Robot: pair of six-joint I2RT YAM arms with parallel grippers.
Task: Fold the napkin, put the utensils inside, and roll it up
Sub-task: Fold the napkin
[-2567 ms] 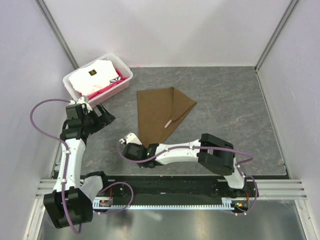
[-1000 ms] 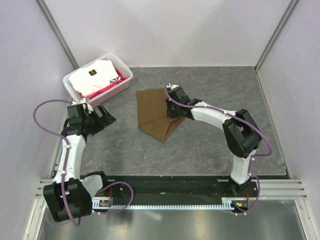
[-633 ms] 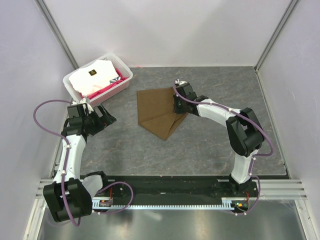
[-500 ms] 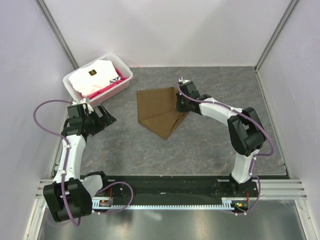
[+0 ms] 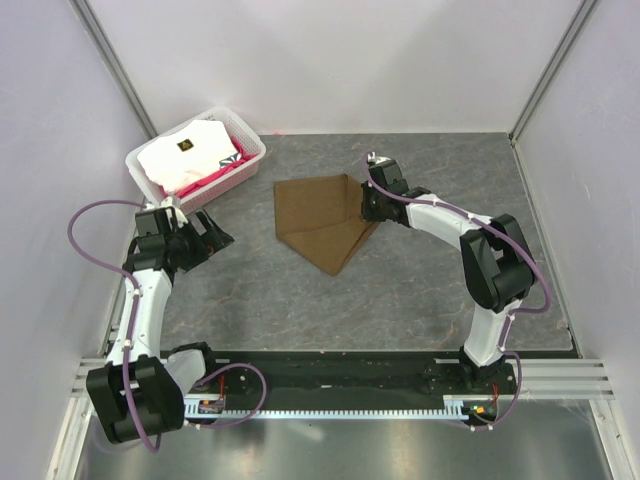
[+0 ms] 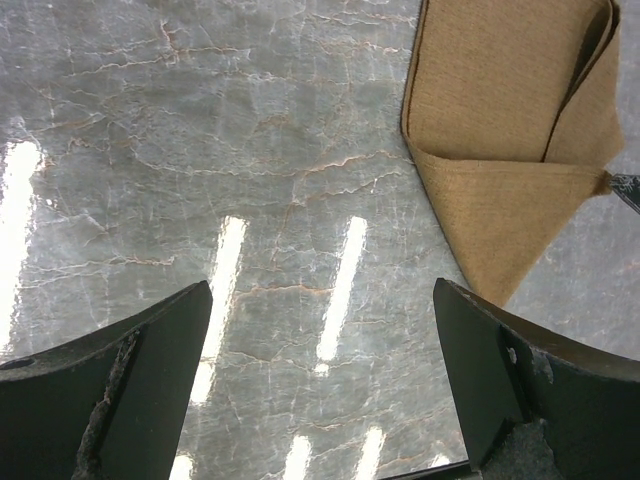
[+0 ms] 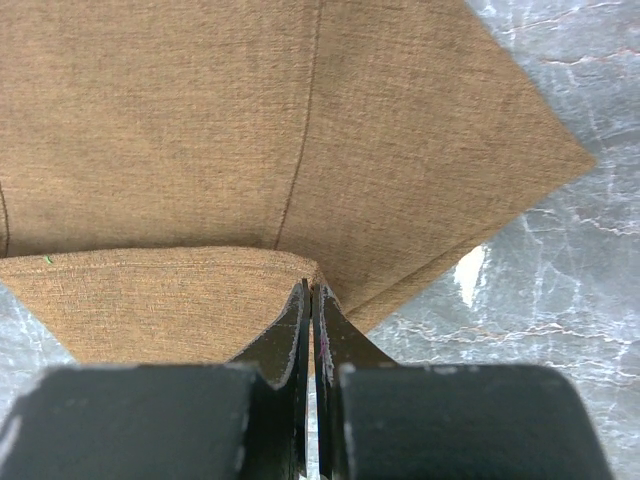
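We see the right gripper (image 7: 310,292) pinching the napkin (image 7: 200,130) at its right edge, presumably to set the fold; the left gripper (image 6: 320,300) hangs spread at near left.

We find the top camera fixed high behind the robot, looking steeply down over the whole grey marbled tabletop (image 5: 430,270). The left wrist camera looks down from well above the surface; the right wrist camera sits very close. All three share the folded brown fabric napkin (image 5: 315,215).
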